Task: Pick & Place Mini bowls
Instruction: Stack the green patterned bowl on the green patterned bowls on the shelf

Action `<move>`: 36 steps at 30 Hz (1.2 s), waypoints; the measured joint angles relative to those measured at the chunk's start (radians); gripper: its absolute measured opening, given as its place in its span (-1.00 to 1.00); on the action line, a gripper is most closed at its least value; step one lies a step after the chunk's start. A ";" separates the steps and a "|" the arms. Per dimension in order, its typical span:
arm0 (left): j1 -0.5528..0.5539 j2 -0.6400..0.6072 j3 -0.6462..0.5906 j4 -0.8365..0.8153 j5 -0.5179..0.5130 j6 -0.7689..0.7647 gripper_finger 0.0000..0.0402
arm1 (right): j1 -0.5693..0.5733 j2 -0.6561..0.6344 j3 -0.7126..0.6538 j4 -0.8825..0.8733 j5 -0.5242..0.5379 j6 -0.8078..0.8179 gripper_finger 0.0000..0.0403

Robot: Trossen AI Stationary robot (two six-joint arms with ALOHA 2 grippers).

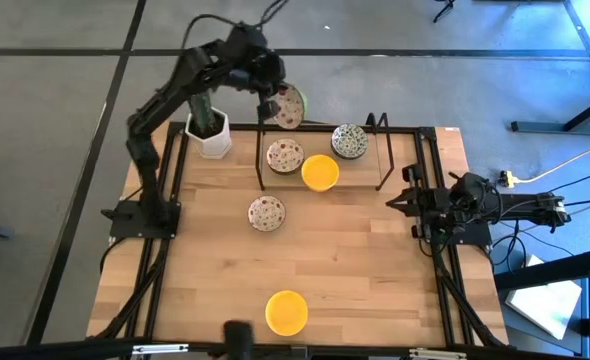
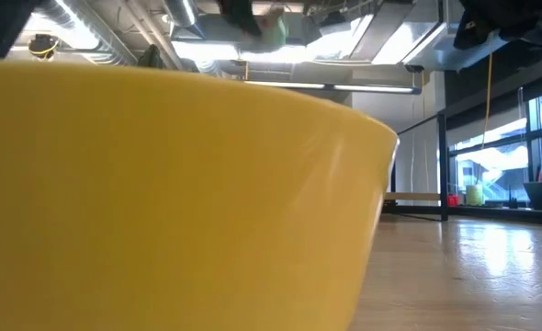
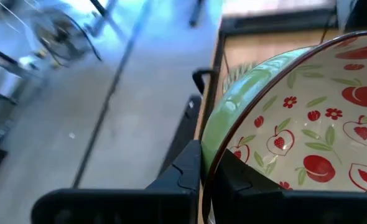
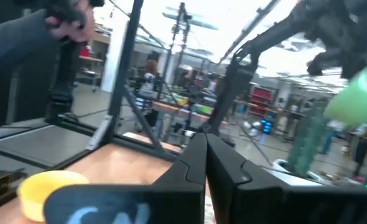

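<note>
Bowl rim pinched tight in left end effector, tilted for carrying; right end effector closed, empty.

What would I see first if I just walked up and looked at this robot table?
First, the left gripper, held up over the far edge of the table, pinching a red-patterned bowl by its rim so the bowl hangs tilted. Next, two bright yellow bowls: one among the patterned bowls inside the black wire rack, another alone at the near edge. The right gripper waits, shut, at the right side.
</note>
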 joint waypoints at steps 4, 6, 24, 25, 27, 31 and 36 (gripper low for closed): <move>0.062 0.118 0.007 0.002 0.115 0.044 -0.96 | 0.000 0.000 0.000 -0.002 0.040 -0.014 -0.96; 0.066 0.165 0.006 -0.023 0.133 0.075 -0.96 | 0.000 0.000 0.000 -0.003 0.041 -0.014 -0.96; -0.013 0.313 0.009 -0.262 0.047 0.148 -0.96 | 0.000 0.000 0.000 -0.054 0.042 -0.033 -0.96; -0.013 0.322 0.009 -0.265 0.046 0.147 -0.96 | 0.000 0.000 0.000 -0.054 0.042 -0.031 -0.96; -0.014 0.339 0.008 -0.270 0.047 0.145 -0.96 | 0.000 0.000 0.000 -0.058 0.038 -0.031 -0.96; -0.020 0.363 0.008 -0.278 0.035 0.145 -0.96 | 0.000 0.000 0.000 -0.076 0.032 -0.028 -0.96; -0.025 0.403 0.008 -0.295 0.022 0.153 -0.96 | 0.000 0.000 0.000 -0.076 0.032 -0.025 -0.96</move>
